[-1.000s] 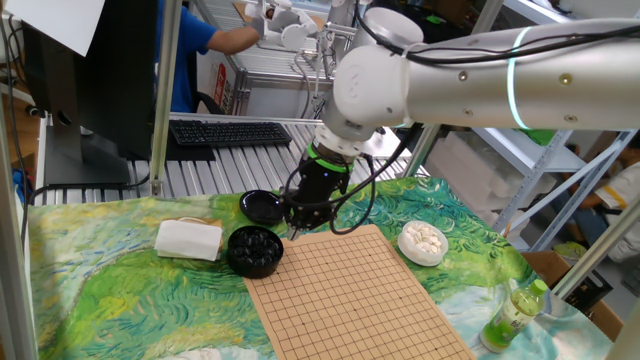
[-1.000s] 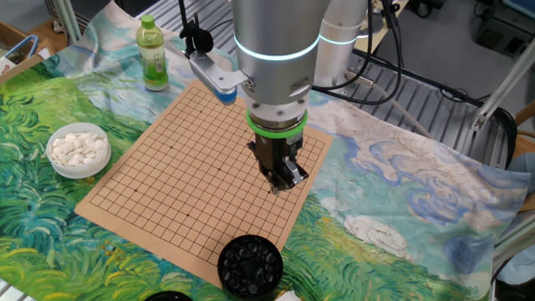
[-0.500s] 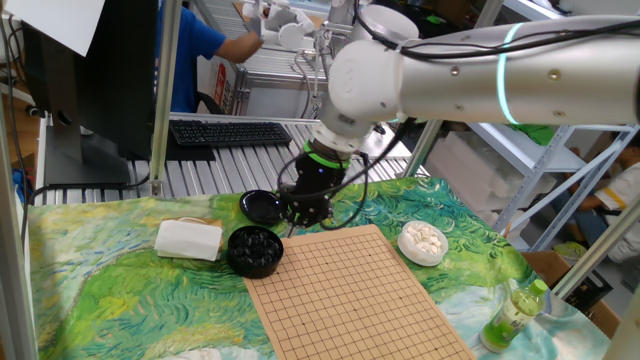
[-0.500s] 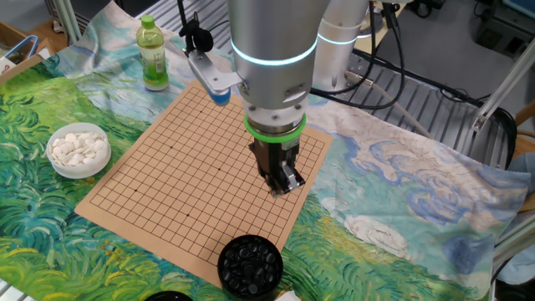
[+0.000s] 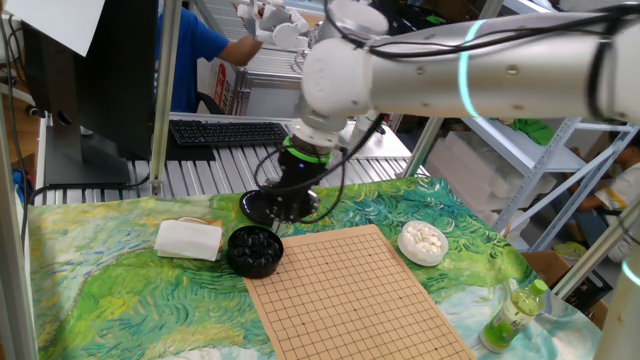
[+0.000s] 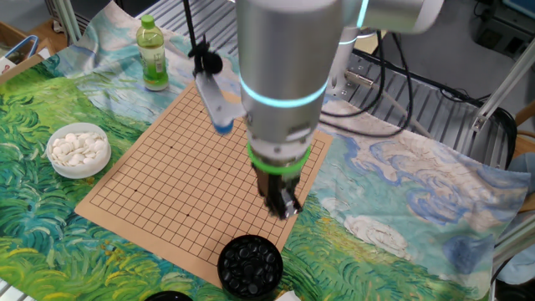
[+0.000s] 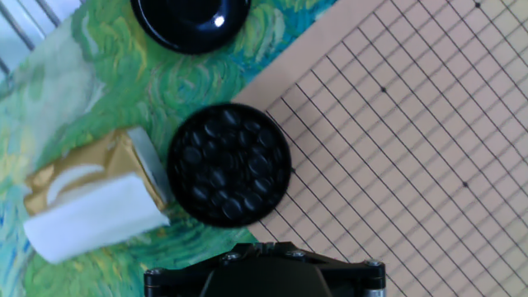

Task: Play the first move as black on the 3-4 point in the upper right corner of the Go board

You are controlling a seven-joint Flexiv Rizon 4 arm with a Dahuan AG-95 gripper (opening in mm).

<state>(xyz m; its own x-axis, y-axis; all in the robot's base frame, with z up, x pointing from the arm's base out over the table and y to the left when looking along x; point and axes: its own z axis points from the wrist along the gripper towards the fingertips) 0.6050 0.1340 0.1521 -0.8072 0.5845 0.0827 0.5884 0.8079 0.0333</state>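
Arm reaches in over the desk [image 5: 120,290], which is covered by a green-blue painted cloth. Gripper [image 6: 282,205] hangs above the near-right edge of the Go board [image 6: 175,180], close to the bowl of black stones [image 6: 249,266] and not touching it. In one fixed view the gripper [image 5: 288,205] sits above the black lid [image 5: 258,207], behind the stone bowl [image 5: 254,250]. Fingertips are small and dark in both fixed views; cannot tell how far apart they stand or whether anything is pinched between them. Hand view shows only the dark gripper body at the bottom edge, no fingertips.

Black stones are all in the round black bowl [image 7: 229,163], which stands on the cloth touching the board's corner [image 7: 412,140]. Single stones inside are hard to separate, just glossy bumps. No stone is visible on the grid in any view, so the 3-4 point is bare; cannot pin down which crossing it is from these angles.

Black lid [image 7: 191,21] lies on the cloth just beyond the bowl, apart from it. White-and-tan folded packet [image 7: 91,202] lies beside the bowl, touching or nearly so. White stones in a white bowl [image 6: 78,149] sit off the opposite side of the board. Green bottle [image 6: 153,54] stands upright near the far corner of the board. Keyboard [image 5: 230,132] and a person in blue [image 5: 195,50] sit behind the desk
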